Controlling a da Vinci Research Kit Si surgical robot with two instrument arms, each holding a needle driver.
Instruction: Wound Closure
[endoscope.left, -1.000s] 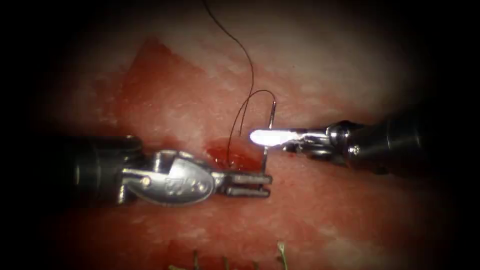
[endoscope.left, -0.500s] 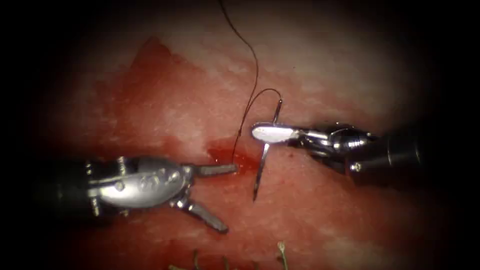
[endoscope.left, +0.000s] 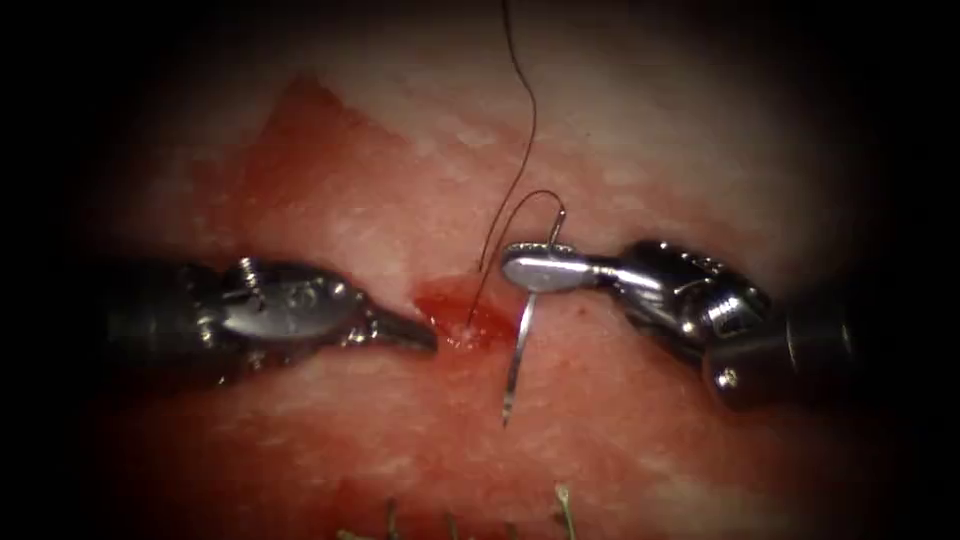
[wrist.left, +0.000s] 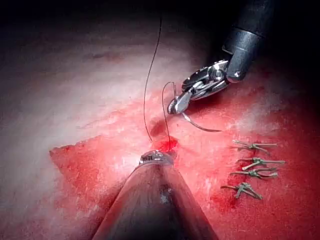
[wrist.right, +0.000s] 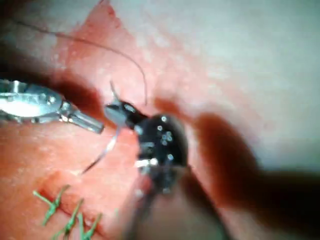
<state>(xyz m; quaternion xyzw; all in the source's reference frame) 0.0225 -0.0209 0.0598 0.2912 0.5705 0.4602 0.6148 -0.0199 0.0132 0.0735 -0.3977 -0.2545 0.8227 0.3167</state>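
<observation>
My right tool (endoscope.left: 520, 268) is shut on the curved needle (endoscope.left: 517, 350) close to its tail end. The needle is out of the tissue (endoscope.left: 650, 430); its body hangs down on the right of the cut and its point is free above the surface. Dark thread (endoscope.left: 525, 130) loops from the needle's tail down into the red wet spot (endoscope.left: 460, 312), and a second strand runs up and away. My left tool (endoscope.left: 425, 340) is shut on nothing, its tip at the left edge of that spot. The left wrist view shows the held needle (wrist.left: 200, 126) and the right tool (wrist.left: 175, 105).
Several green knotted stitches (wrist.left: 252, 167) lie in a row on the tissue beside the working spot; their cut ends (endoscope.left: 562, 500) stick up at the near edge. Red fluid stains the tissue to the left of the cut (endoscope.left: 310, 170).
My left tool let go of the needle's lower end, opened, then shut and drew back to the left. My right tool kept the needle and rolled, so the needle now hangs lower.
</observation>
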